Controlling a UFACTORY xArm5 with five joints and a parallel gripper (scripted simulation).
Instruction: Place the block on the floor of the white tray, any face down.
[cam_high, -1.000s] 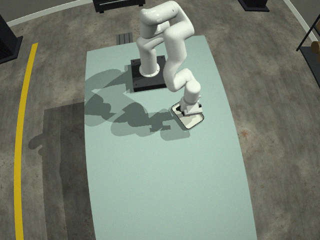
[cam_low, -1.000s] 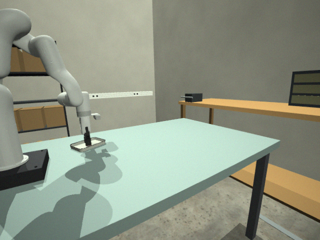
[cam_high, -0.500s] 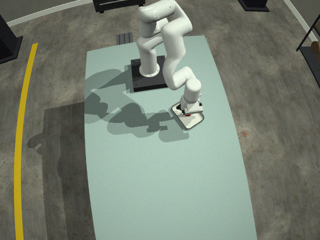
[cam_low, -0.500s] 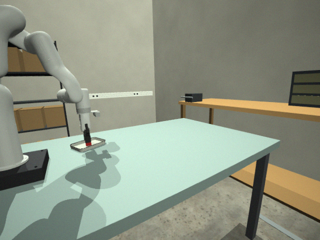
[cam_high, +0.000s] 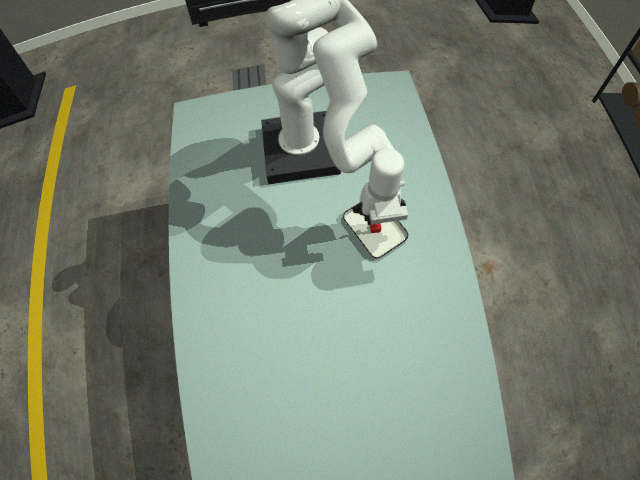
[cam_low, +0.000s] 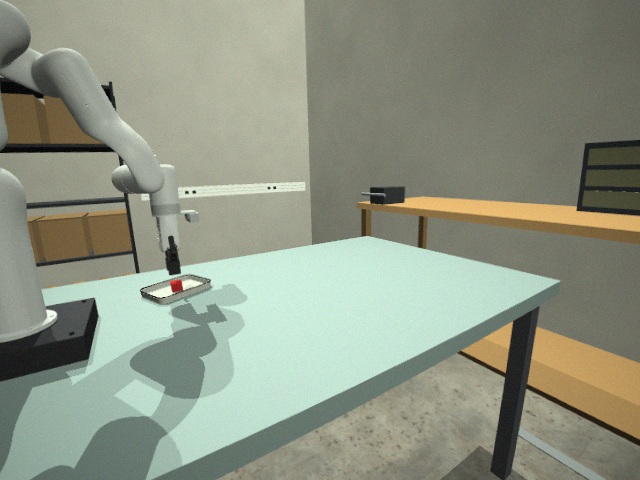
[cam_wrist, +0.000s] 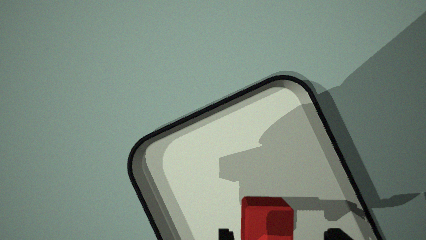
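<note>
The red block (cam_high: 375, 227) (cam_low: 176, 285) (cam_wrist: 266, 221) rests on the floor of the white tray (cam_high: 388, 241) (cam_low: 154, 292) (cam_wrist: 200, 165), near the tray's middle. The tray is shallow, with a dark rim, and lies on the pale green table (cam_high: 310, 335) (cam_low: 336, 289). My gripper (cam_high: 376, 221) (cam_low: 173, 268) (cam_wrist: 281, 236) hangs just above the block with its fingers apart. In the wrist view the two dark fingertips show at the bottom edge on either side of the block, and the side view shows a gap between the fingertips and the block's top.
The arm's black base plate (cam_high: 299, 155) (cam_low: 51, 335) stands on the table behind the tray. An orange bench (cam_low: 516, 211) with a dark box stands off to the side, and shelves with cartons (cam_low: 77, 232) stand behind the arm.
</note>
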